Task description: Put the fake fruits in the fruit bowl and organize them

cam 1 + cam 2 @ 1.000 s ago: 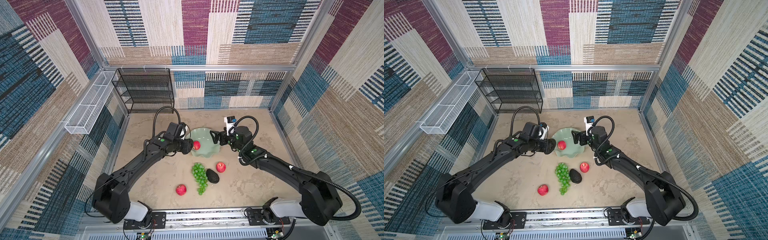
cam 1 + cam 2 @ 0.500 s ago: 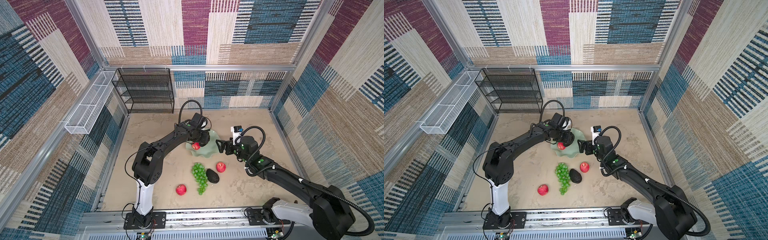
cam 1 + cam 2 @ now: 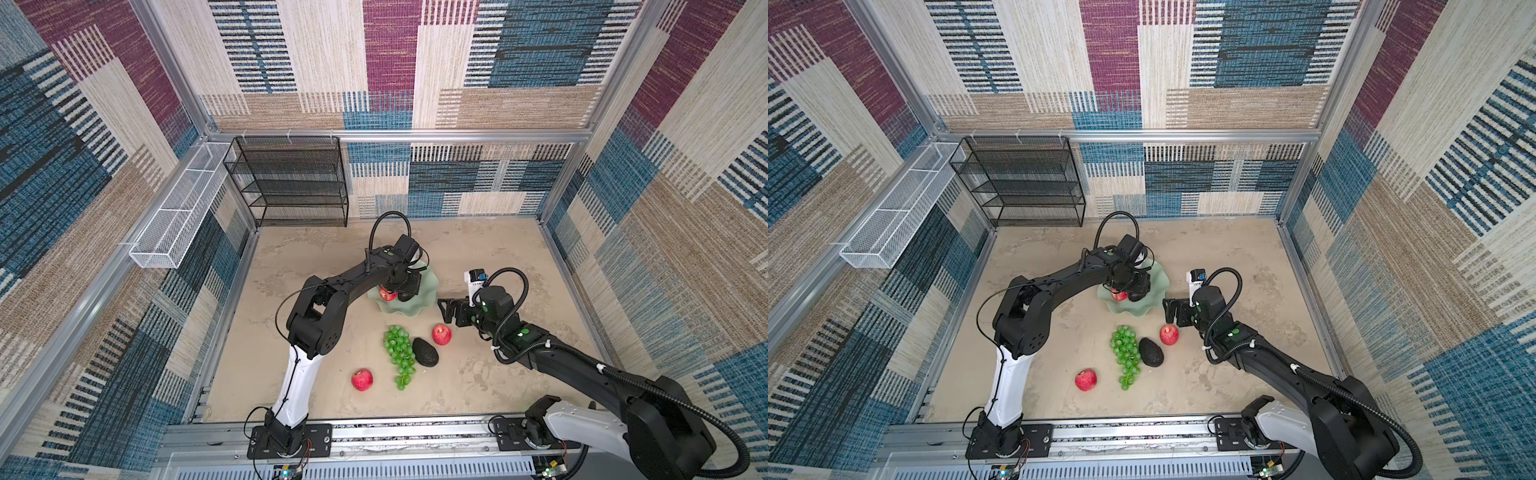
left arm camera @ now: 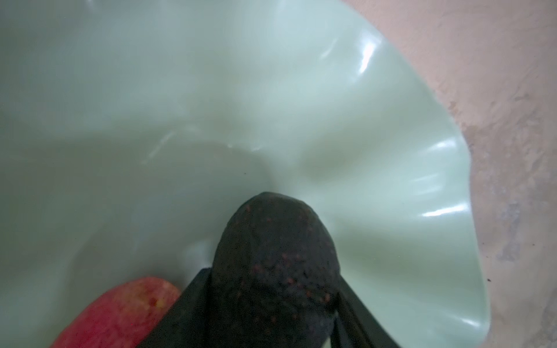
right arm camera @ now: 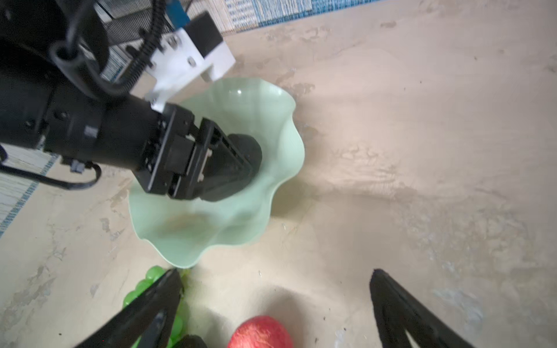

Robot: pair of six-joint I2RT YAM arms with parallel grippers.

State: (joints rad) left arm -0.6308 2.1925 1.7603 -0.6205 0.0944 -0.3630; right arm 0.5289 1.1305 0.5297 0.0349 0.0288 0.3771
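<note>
Left gripper (image 4: 272,280) pinching avocado (image 4: 271,241) in bowl (image 4: 391,150) (apple (image 4: 120,313) beside it); right gripper (image 5: 275,274) spread, empty, above loose apple (image 5: 260,333)

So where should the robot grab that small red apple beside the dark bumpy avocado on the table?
I'd grip the small red apple around its middle, straight down from above. It is round, so any opposite sides work, but the dark bumpy avocado lies close beside it, so the jaws should close on the two sides clear of that. The open right gripper hangs nearest.
</note>
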